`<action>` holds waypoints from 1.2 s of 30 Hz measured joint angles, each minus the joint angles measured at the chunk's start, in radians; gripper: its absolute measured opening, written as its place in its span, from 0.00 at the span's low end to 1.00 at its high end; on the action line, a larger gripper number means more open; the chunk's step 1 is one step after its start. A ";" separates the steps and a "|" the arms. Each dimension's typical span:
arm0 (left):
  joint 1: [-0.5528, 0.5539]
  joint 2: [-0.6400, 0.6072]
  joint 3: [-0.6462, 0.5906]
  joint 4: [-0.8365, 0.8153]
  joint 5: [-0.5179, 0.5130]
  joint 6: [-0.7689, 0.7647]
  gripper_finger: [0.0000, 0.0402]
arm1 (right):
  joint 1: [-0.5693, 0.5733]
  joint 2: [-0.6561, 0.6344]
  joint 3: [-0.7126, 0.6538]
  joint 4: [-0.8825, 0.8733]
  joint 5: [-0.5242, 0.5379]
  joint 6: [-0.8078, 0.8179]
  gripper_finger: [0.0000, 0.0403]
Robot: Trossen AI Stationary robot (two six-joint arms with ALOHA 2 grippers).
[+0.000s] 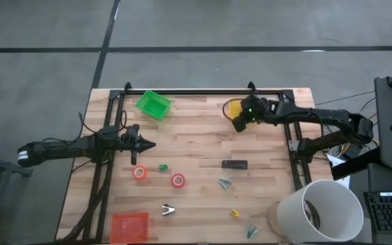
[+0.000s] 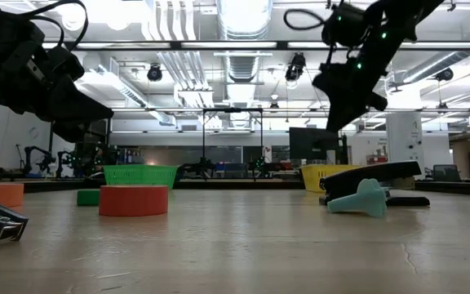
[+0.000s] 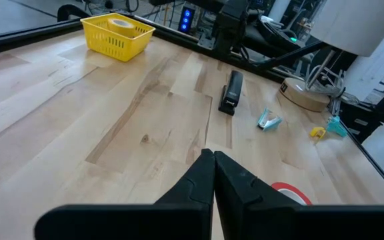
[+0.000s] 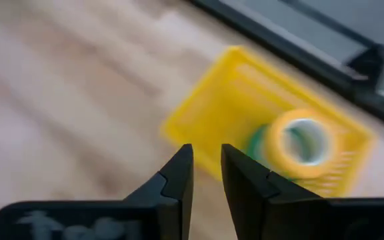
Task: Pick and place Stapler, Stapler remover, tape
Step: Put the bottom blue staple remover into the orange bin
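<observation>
my right gripper (image 4: 207, 175) hangs slightly parted, empty, just beside the yellow basket (image 4: 227, 100) (tape roll (image 4: 297, 143) inside); left gripper (image 3: 213, 175) shut.

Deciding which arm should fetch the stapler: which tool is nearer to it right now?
Right, by a clear margin. The right tool hangs over the yellow basket, directly behind the stapler. The left tool is farther off, across the table to the stapler's left.
</observation>
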 joint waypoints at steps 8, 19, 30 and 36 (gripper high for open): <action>0.000 0.000 0.000 0.000 0.000 0.000 0.03 | 0.189 -0.006 0.000 0.003 -0.035 0.044 0.16; 0.000 0.000 0.000 0.000 0.000 0.000 0.03 | 0.388 -0.006 0.000 0.036 -0.088 0.086 0.13; 0.000 0.000 0.000 0.000 0.000 0.000 0.03 | 0.534 0.031 0.000 0.190 -0.095 0.062 0.13; 0.000 0.001 0.000 0.000 0.000 0.000 0.03 | 0.533 0.097 0.000 0.311 -0.113 0.138 0.13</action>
